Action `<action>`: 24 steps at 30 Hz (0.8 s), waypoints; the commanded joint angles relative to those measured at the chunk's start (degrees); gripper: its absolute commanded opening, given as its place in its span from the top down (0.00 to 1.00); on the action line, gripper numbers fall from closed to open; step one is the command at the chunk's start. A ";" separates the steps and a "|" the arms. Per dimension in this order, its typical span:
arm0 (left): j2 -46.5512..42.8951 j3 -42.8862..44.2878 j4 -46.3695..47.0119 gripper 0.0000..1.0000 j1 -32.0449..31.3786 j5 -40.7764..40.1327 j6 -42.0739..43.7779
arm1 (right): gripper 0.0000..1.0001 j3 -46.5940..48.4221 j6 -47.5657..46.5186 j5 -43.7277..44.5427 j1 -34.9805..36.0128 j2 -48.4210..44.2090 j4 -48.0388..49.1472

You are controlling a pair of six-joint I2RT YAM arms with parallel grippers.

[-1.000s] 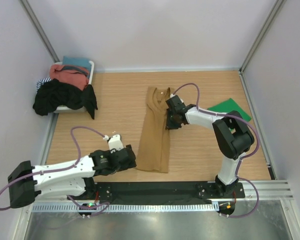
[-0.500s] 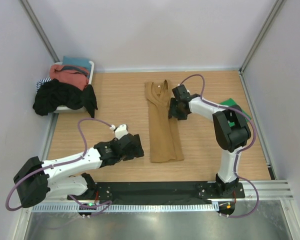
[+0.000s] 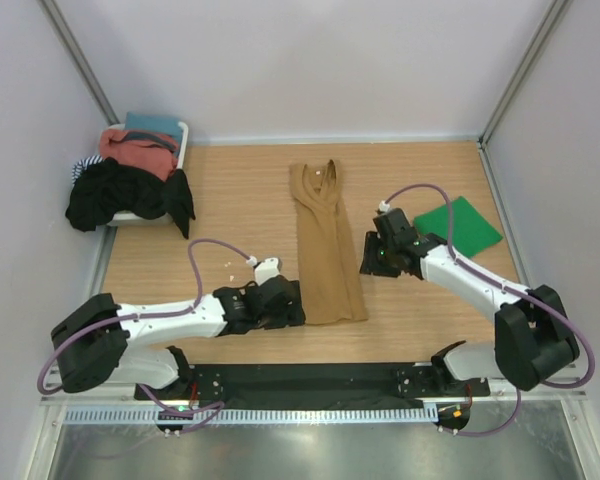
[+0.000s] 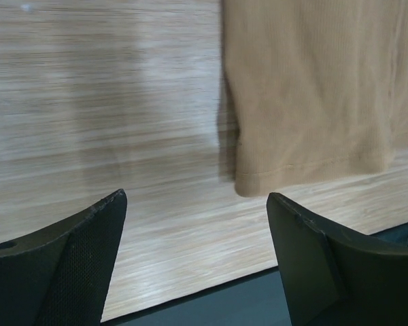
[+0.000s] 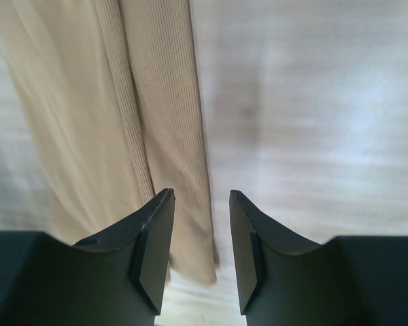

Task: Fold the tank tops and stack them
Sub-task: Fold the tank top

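The tan tank top (image 3: 325, 250) lies folded lengthwise into a narrow strip on the wooden table, straps at the far end and hem near me. The green tank top (image 3: 460, 225) lies folded flat at the right. My left gripper (image 3: 292, 305) sits low just left of the hem and is open. In the left wrist view the tan top's hem corner (image 4: 313, 95) lies beyond the left gripper (image 4: 196, 197), with only bare wood between its fingers. My right gripper (image 3: 370, 258) hovers just right of the strip. In the right wrist view the right gripper (image 5: 201, 193) stands open over the tan top's (image 5: 122, 102) right edge, gripping nothing.
A white basket (image 3: 183, 135) piled with dark and reddish clothes stands at the back left, a black garment spilling over its side. A black base strip (image 3: 310, 380) runs along the near edge. Walls with metal posts close in the left, back and right.
The tan top's near end has swung right. My right gripper has left the cloth and drawn back toward me. My left gripper has moved right to the hem.
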 commanded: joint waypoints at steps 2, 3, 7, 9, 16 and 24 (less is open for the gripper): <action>2.18 3.34 5.07 0.18 -1.85 0.23 -1.53 | 0.56 -6.30 1.86 -4.87 3.55 -6.40 -2.50; 2.53 3.43 5.34 0.18 -2.11 0.23 -1.62 | 0.55 -7.17 3.08 -5.14 4.17 -7.46 -2.68; 4.11 3.52 6.75 0.24 -2.29 0.76 -1.88 | 0.53 -10.95 5.55 -6.81 8.03 -10.80 -3.12; 4.46 3.25 7.97 0.28 -2.37 1.20 -2.06 | 0.53 -11.75 6.08 -6.64 9.18 -10.63 -3.21; 8.07 3.52 11.76 0.36 -2.81 3.75 -2.85 | 0.55 -12.98 8.19 -3.66 12.96 -8.17 -3.12; 11.05 3.43 14.74 0.48 -2.99 4.63 -3.29 | 0.65 -13.25 9.95 -2.24 15.77 -5.89 -1.72</action>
